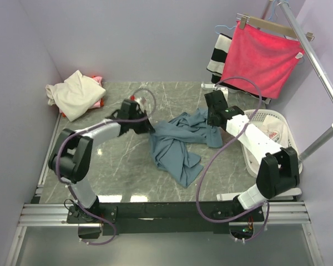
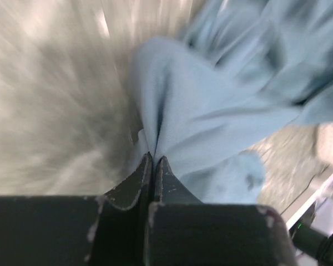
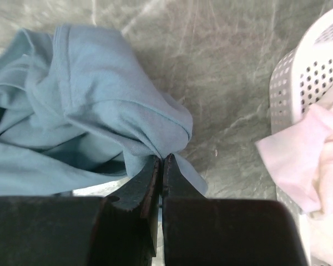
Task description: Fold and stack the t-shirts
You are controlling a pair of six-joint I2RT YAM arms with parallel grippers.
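Both sides of the blue-grey t-shirt (image 1: pixel 175 145) were held, with the left gripper (image 2: pixel 154 159) and the right gripper (image 3: pixel 162 160) each pinched tight on a bunched edge. The t-shirt lay crumpled mid-table (image 1: pixel 122 172) between them. Blur made the left hold probable rather than certain. A cream shirt (image 1: pixel 76 93) sat far left.

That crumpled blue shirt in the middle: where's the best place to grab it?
Probably at two opposite edges, from either side, as now: the left gripper pinches a fold at the left of the blue shirt, the right gripper pinches cloth by a sleeve. It lies bunched; pulling apart should spread it.
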